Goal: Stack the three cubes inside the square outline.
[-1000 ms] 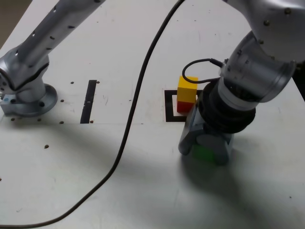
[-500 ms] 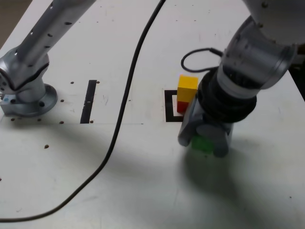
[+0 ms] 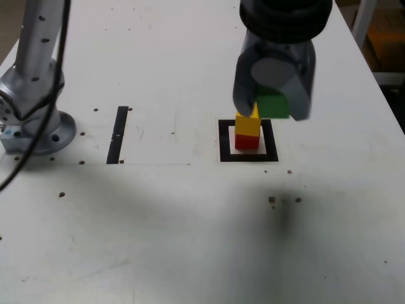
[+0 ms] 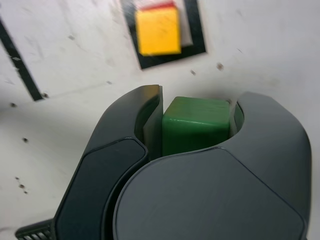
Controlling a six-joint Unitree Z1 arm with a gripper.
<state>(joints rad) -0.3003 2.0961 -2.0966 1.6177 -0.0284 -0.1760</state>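
My gripper (image 3: 272,101) is shut on the green cube (image 3: 274,104), held in the air just above and to the exterior view's right of the stack. In the wrist view the green cube (image 4: 196,124) sits clamped between the two dark jaws of the gripper (image 4: 197,117). The yellow cube (image 3: 247,124) rests on the red cube (image 3: 246,140) inside the square outline (image 3: 224,140). The wrist view looks down on the yellow cube (image 4: 158,31), with a sliver of the red cube (image 4: 156,5) and the square outline (image 4: 170,58) around it.
The arm's base (image 3: 37,130) is bolted at the exterior view's left. A narrow black strip (image 3: 118,134) lies between the base and the outline. Small screw holes dot the white table (image 3: 158,221).
The gripper has lifted the green cube off the table and carried it up and back, from in front of the outline to above the stack. The cable has swung to the exterior view's left.
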